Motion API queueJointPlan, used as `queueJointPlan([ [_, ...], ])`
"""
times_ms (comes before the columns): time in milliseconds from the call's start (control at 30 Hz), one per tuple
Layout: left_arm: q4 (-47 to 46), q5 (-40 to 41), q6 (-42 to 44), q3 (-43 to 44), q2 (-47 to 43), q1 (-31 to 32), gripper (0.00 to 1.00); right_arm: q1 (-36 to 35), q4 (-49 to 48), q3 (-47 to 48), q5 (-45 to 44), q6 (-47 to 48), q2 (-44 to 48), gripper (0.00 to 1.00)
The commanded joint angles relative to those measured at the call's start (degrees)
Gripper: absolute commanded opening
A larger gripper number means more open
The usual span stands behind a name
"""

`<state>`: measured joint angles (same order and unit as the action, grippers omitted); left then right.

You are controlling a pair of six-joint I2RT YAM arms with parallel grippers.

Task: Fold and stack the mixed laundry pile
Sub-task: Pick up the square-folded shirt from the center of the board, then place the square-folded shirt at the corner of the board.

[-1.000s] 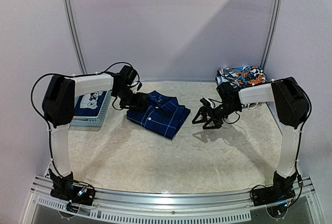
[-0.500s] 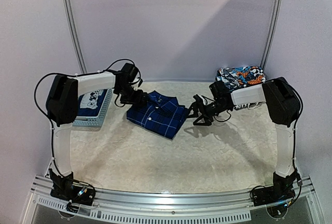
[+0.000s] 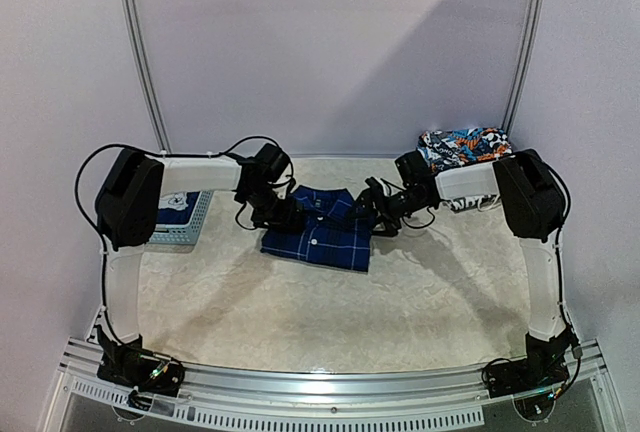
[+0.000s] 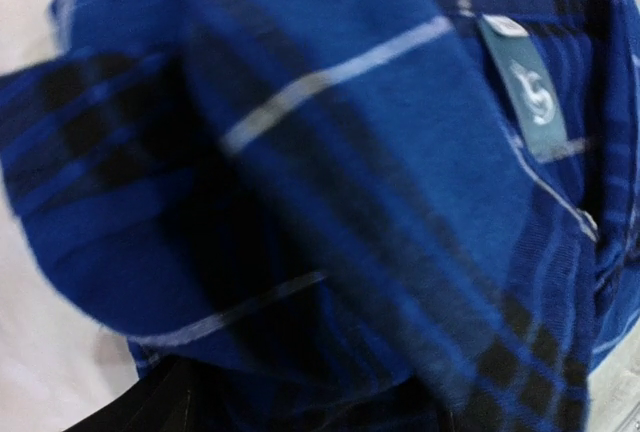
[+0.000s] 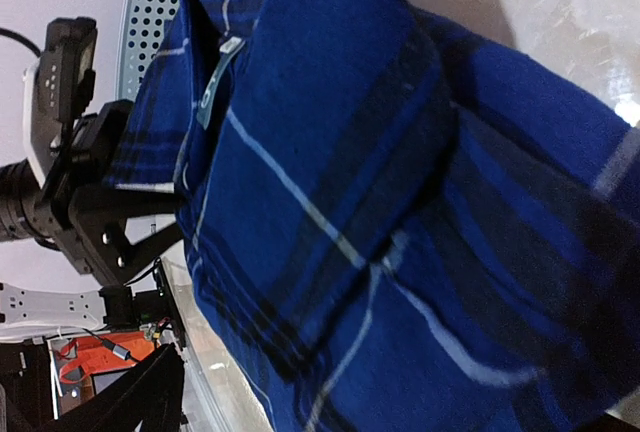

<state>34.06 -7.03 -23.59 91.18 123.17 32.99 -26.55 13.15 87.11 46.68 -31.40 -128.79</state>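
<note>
Progress: plaid shirt (image 3: 320, 237) folded near table's (image 3: 300, 322) far edge, right gripper's (image 3: 365, 214) jaws apart, left gripper's (image 3: 290, 217) I cannot tell; stacking with navy T-shirt (image 3: 180, 208) pending.

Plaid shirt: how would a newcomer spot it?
On the pale table, centred toward the back, the plaid shirt lies folded. It alone is blue with thin white lines; the navy T-shirt bears a pale print, the corner bundle orange.
</note>
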Motion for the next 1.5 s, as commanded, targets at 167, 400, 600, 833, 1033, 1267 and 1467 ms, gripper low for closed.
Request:
queueJointPlan([
  [167,-1.3,-1.4,-8.7,-1.6,-3.9,4.1,0.77,-1.0,13.2,-0.7,-7.4,5.5,-5.6,0.96],
  [400,-0.6,-0.3,-9.7,-2.4,-5.2,4.5,0.76,1.1,16.1,0.0,-9.8,10.1,-2.1,0.44],
  [600,2.4,6.3,-7.4,-2.2,-8.2,4.9,0.83,1.7,24.3,9.3,-5.5,18.9,-5.4,0.05],
  [833,9.4,21.7,-2.7,-3.0,-18.4,4.7,0.89,6.4,47.8,32.0,-9.6,38.6,-7.2,0.0],
  [1033,8.8,23.3,-2.7,-7.1,-24.0,4.6,0.89,10.2,60.7,46.9,-15.7,47.3,-10.7,0.0],
  [1267,8.0,23.1,-3.1,-9.8,-25.9,4.7,0.89,11.8,62.1,53.4,-22.9,50.2,-11.6,0.0],
  [1467,7.3,22.2,-3.4,-11.1,-26.3,4.8,0.89,12.9,60.3,58.0,-30.2,53.7,-11.7,0.0],
])
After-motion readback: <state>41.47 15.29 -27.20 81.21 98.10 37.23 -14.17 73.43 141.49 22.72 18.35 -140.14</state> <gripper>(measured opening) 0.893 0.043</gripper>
